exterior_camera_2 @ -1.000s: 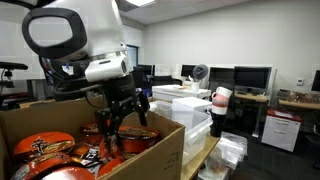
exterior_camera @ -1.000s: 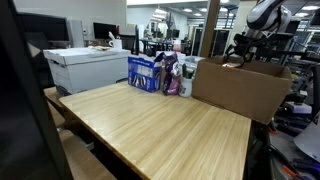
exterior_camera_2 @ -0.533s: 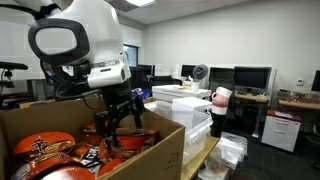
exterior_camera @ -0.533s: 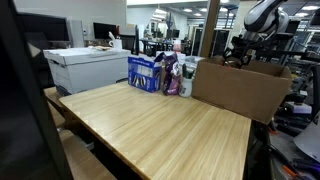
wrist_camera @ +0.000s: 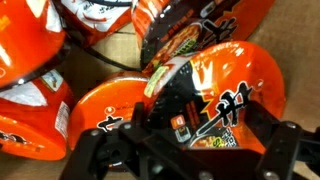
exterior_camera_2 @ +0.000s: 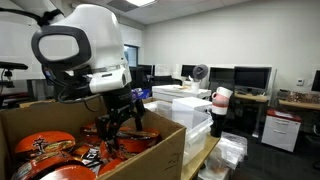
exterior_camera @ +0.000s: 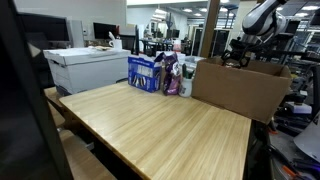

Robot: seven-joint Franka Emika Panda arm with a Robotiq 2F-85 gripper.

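Hovering over the open box (exterior_camera_2: pixel 150 158), the gripper (exterior_camera_2: pixel 118 128) hangs just inside the rim, left of centre in an exterior view. The same box (exterior_camera: pixel 240 85) sits at the right end of the table (exterior_camera: pixel 160 125), right of frame. The arm (exterior_camera: pixel 262 14) bends down over it from the upper right corner.

Jaws: wide apart, nothing between them. The wrist view agrees: the gripper (wrist_camera: pixel 185 152) fills the bottom edge, one finger at lower left and one at lower right. Both look clear of any surface, as far as I can make out.

Nearest thing: the orange noodle bowl (wrist_camera: pixel 215 95) at centre right of the wrist view, lid up and tilted, directly ahead of the spread fingers. It lies in the box, leaning on the other bowls (wrist_camera: pixel 30 70) packed at the left and along the top of the frame. Bare cardboard shows between them at upper centre. An exterior view shows the other bowls (exterior_camera_2: pixel 45 150) piled at lower left, beside the gripper.

Progress, as judged: the approach is made and the gripper is lined up above the bowl. Contact: none visible. Not yet done: closing on the bowl and lifting it. Every bowl in view lies in the box, and none is held.
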